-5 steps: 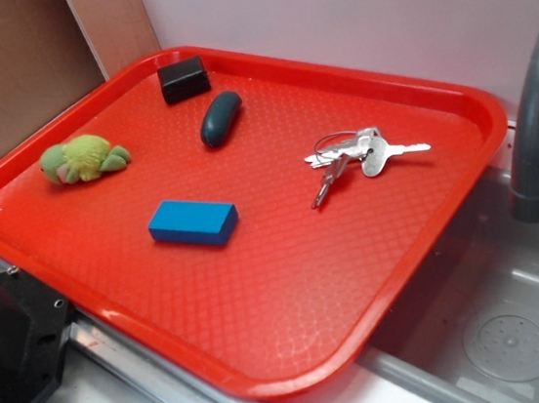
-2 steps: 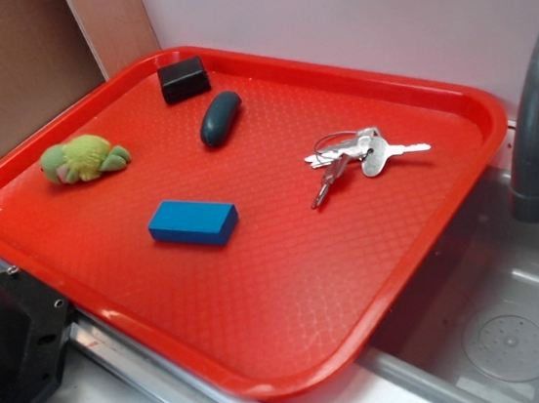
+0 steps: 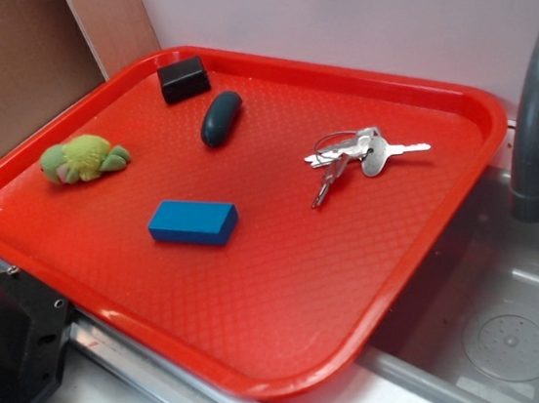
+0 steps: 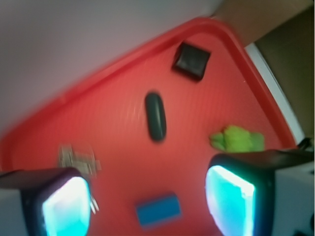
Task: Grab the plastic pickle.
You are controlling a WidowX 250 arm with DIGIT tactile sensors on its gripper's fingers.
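The plastic pickle (image 3: 220, 118) (image 4: 156, 116) is a dark green-teal oblong lying near the back of the red tray (image 3: 422, 242). In the wrist view it sits well ahead of my gripper (image 4: 147, 201), whose two cyan-padded fingers (image 4: 230, 196) stand wide apart with nothing between them. The gripper hangs high above the tray, over the blue block. It does not show in the exterior view.
A black block (image 3: 184, 78) sits just behind the pickle. A green plush toy (image 3: 82, 159) lies at the left, a blue block (image 3: 193, 221) in the middle, a bunch of keys (image 3: 357, 154) at the right. A grey faucet (image 3: 535, 120) and sink border the tray's right side.
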